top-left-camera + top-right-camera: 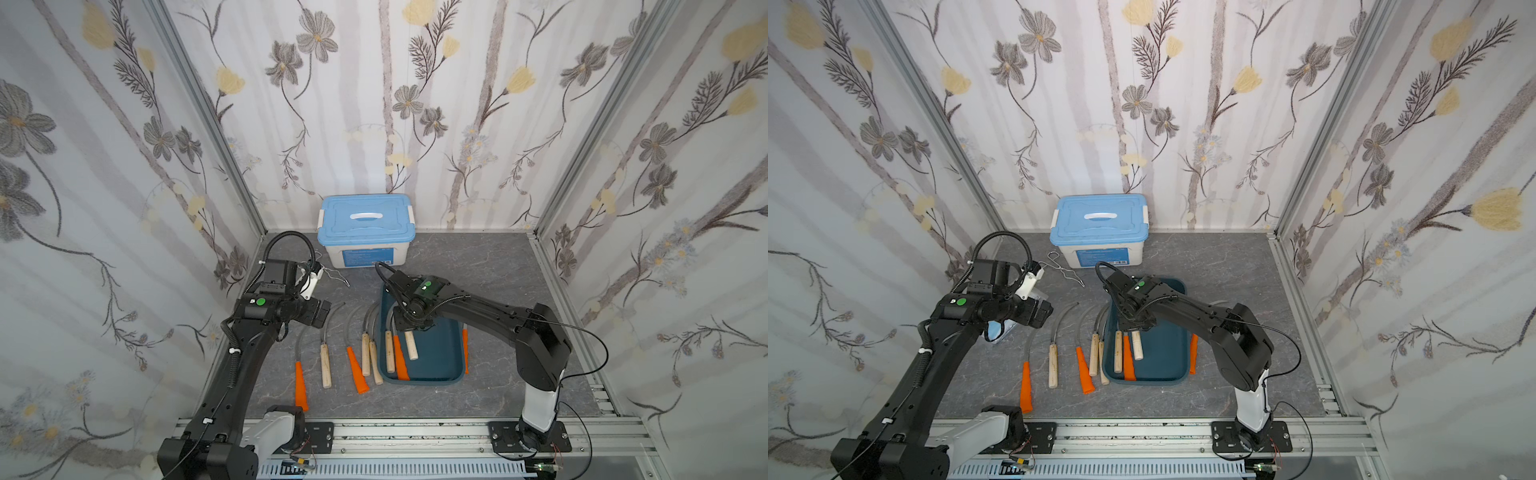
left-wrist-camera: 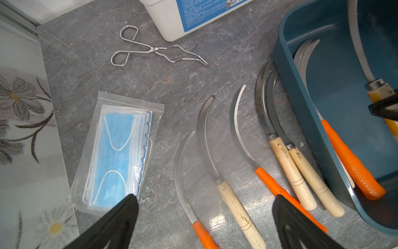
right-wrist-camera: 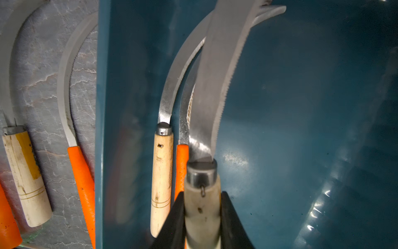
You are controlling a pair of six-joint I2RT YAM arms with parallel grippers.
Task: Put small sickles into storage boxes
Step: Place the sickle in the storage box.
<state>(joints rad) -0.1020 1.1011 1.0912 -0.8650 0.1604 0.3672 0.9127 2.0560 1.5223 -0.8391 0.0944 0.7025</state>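
Your right gripper [image 3: 202,198] clamped on a wooden-handled sickle [image 3: 213,86] over the teal tray [image 3: 301,107], two sickles [image 3: 162,172] inside, your left gripper [image 2: 205,196] spread wide above a row of sickles [image 2: 234,207] on the worktop [image 2: 183,86], white box [image 1: 365,253] lidded

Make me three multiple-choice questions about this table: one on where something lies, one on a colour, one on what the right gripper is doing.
1. Where do the tongs lie, relative to the white box? A on its lid; B on the table beside it; C inside it.
2. What colour is the tray? A red; B white; C teal.
3. The right gripper is: A shut on a wooden-handled sickle; B open and empty; C shut on the tongs.
Answers: B, they rest on the grey table by its corner; C, its walls and floor are dark teal; A, the wrist view shows it clamping the pale handle.
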